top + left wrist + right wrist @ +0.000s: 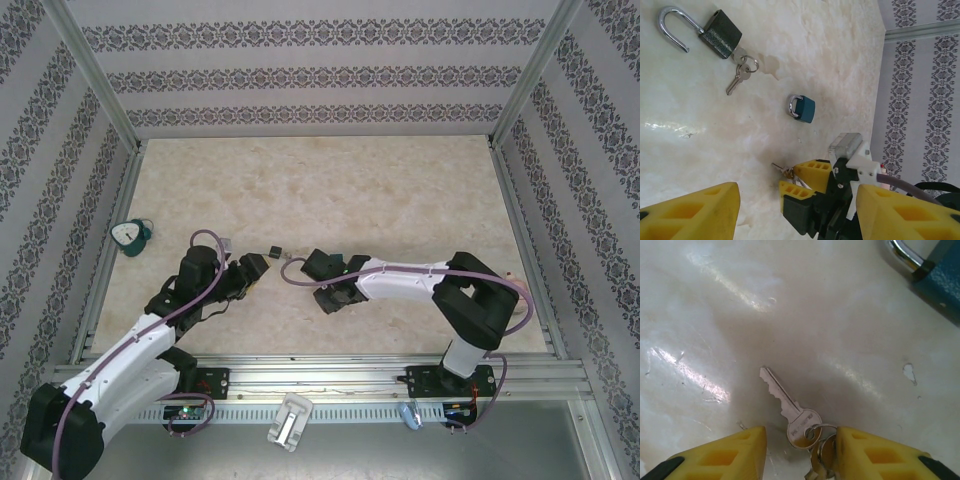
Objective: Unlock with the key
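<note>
While two padlocks lie apart on the table, the grey padlock has its shackle swung open and the blue padlock has its shackle closed. Two key bunches show: one hangs from the grey padlock, and the other key lies flat between the parted fingers of the right gripper. The left gripper is partly open and empty. The table is pale and marbled, and striped patterned walls stand around it.

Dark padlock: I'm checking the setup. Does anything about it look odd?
Yes: the dark padlock lies with its shackle swung open, a key apparently in its keyhole; the blue padlock looks shut.
</note>
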You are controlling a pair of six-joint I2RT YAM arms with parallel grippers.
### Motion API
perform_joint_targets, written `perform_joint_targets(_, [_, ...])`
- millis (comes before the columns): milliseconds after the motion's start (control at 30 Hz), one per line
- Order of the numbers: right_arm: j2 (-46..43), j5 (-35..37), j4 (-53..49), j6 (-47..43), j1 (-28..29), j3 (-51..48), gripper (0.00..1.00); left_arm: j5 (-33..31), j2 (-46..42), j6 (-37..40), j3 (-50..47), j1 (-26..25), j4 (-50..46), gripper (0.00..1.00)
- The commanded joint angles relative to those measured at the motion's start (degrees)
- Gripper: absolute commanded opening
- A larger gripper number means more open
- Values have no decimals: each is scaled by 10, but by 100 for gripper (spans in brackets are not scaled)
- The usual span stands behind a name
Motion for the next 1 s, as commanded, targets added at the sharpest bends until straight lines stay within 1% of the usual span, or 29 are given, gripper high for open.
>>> perform_joint_targets(0, [16, 26, -19, -8, 8, 12, 38, -12, -10, -1, -8, -6, -4, 62])
perform_joint_targets(167, [30, 33, -16, -4, 8, 13, 27, -13, -11, -5, -12, -6, -2, 62])
perform_joint_targets(300, [43, 36, -19, 0, 8, 18, 9, -14, -11, -5, -11, -6, -2, 62])
perform_joint_targets(433, [46, 35, -14, 5, 7, 17, 0, -14, -12, -5, -11, -6, -3, 61])
perform_joint_targets(567, [32, 24, -1, 8, 3, 9, 0, -16, -16, -5, -11, -6, -5, 61])
perform_joint_targets(767, [-29, -24, 36, 4, -21, -21, 0, -29, -31, 8, 4, -5, -30, 61])
perform_joint_targets(867, [-86, -77, 78, -9, -38, -51, 0, -32, -36, 20, 19, -3, -46, 61])
perform_joint_targets(967, [-151, -157, 121, -22, -67, -80, 0, -32, -39, 38, 42, 4, -65, 61])
